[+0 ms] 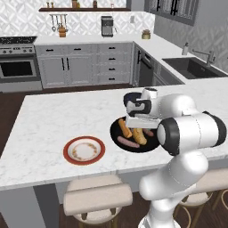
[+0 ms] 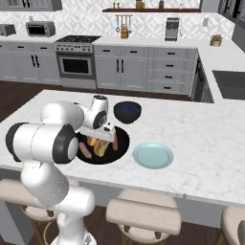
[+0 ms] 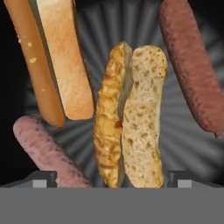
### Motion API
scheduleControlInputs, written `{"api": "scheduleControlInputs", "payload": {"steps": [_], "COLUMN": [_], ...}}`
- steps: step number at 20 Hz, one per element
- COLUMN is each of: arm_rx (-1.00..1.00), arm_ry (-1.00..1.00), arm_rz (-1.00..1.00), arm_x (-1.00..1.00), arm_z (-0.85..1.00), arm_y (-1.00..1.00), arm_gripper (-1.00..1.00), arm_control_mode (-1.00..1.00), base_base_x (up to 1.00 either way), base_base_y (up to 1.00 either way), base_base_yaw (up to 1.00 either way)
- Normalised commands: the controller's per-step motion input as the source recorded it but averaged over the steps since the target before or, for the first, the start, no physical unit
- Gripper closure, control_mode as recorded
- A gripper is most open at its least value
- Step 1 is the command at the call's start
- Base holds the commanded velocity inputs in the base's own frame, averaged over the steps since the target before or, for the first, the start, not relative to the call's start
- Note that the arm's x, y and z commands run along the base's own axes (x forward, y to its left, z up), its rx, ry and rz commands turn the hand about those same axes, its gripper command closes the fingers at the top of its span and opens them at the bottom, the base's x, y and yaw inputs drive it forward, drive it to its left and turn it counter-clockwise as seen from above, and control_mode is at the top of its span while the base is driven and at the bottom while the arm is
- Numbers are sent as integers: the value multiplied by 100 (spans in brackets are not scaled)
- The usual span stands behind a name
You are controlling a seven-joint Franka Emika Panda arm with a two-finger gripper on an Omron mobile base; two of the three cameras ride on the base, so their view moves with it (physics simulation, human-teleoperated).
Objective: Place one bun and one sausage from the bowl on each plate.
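The black bowl [image 1: 114, 130] sits on the island and holds two buns and two sausages. My gripper [image 3: 112, 178] hovers just above it, open, its fingertips [image 3: 43, 178] standing wide on either side of the near end of the split middle bun [image 3: 131, 118]. A second bun [image 3: 52, 57] lies at the upper left of the hand view. One sausage [image 3: 190, 65] runs along the right and another sausage [image 3: 43, 146] lies at the lower left. The cream plate with the red rim [image 1: 84, 150] is left of the bowl. The pale blue plate [image 2: 153, 155] is right of it.
A small deep dark-blue bowl [image 2: 127, 111] stands just behind the black bowl, close to my hand. Stools line the island's near edge. A sink [image 1: 193, 67] is set in the counter at the far right.
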Motion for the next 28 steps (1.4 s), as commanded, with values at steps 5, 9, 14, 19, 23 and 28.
{"api": "scheduleControlInputs", "payload": {"steps": [5, 9, 14, 19, 23, 28], "arm_rx": [-8, 0, 0, 0, -1, -4], "arm_ry": [0, -3, 0, 3, 5, 0], "arm_rz": [0, 0, 0, 0, 0, 0], "arm_x": [23, 2, 0, 0, -3, -1], "arm_z": [-55, -32, -7, 12, 63, 58], "arm_y": [0, 0, 0, 0, -16, -68], "arm_gripper": [-100, -100, 100, 100, 100, 100], "arm_control_mode": [-100, -100, -100, -100, -100, -100], "base_base_x": [0, 0, 0, 0, 0, 0], "base_base_y": [0, 0, 0, 0, 0, 0], "base_base_yaw": [0, 0, 0, 0, 0, 0]}}
